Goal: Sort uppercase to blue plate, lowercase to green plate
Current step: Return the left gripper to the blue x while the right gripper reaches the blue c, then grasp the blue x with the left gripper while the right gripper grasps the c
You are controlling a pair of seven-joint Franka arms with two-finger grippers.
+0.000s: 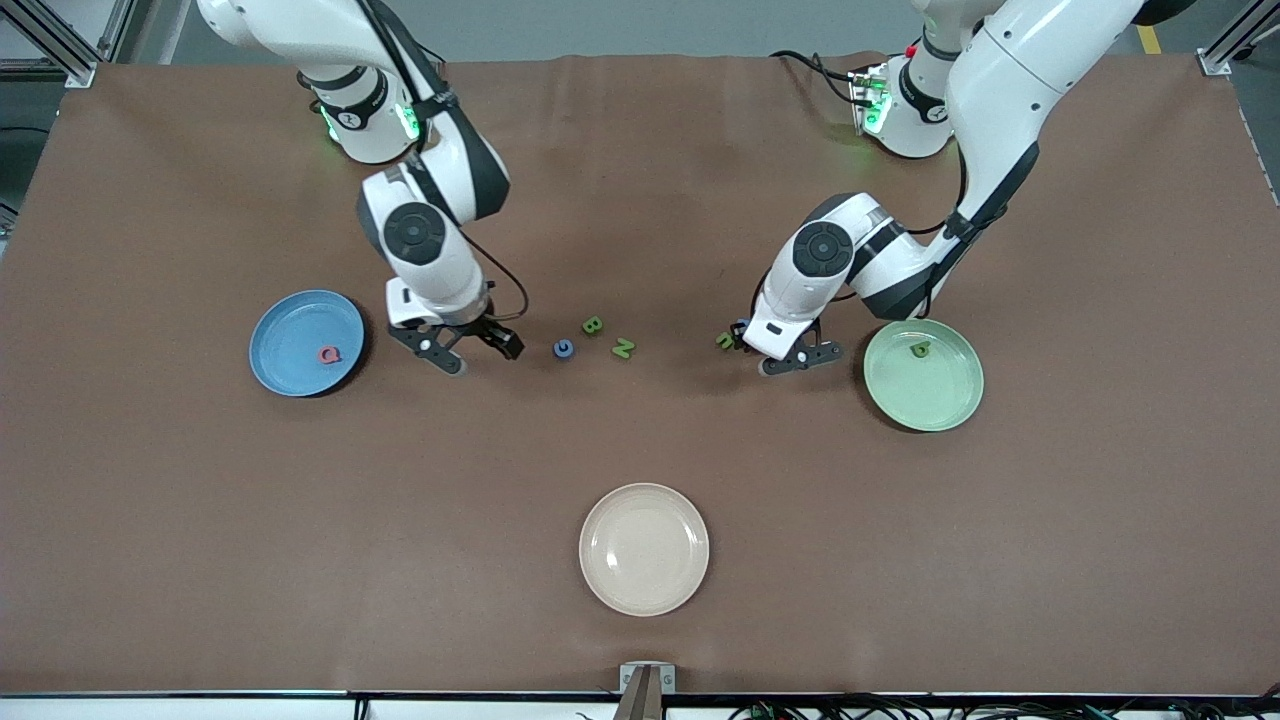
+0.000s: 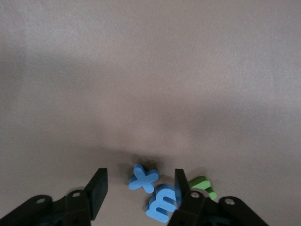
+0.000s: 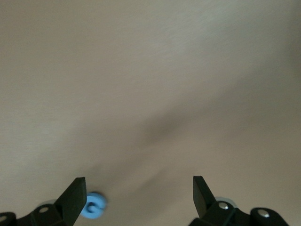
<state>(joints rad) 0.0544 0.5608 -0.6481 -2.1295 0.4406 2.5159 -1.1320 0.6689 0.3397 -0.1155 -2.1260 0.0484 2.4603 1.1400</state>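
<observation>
The blue plate (image 1: 290, 330) holds the pinkish-red Q (image 1: 329, 354). The green plate (image 1: 925, 395) holds the green d (image 1: 920, 349). Blue G (image 1: 564, 348), green B (image 1: 592, 324) and green N (image 1: 623, 348) lie mid-table. My right gripper (image 1: 477, 353) is open and empty, low between the blue plate and the G (image 3: 94, 205). My left gripper (image 2: 139, 190) is open, low over the blue x (image 2: 143, 178) and blue m (image 2: 162, 203); the x lies between its fingers. The green u (image 1: 726, 341) lies just outside one finger.
A cream plate (image 1: 644, 548) sits nearer the front camera, mid-table. The brown table cover (image 1: 200, 520) runs wide around the plates.
</observation>
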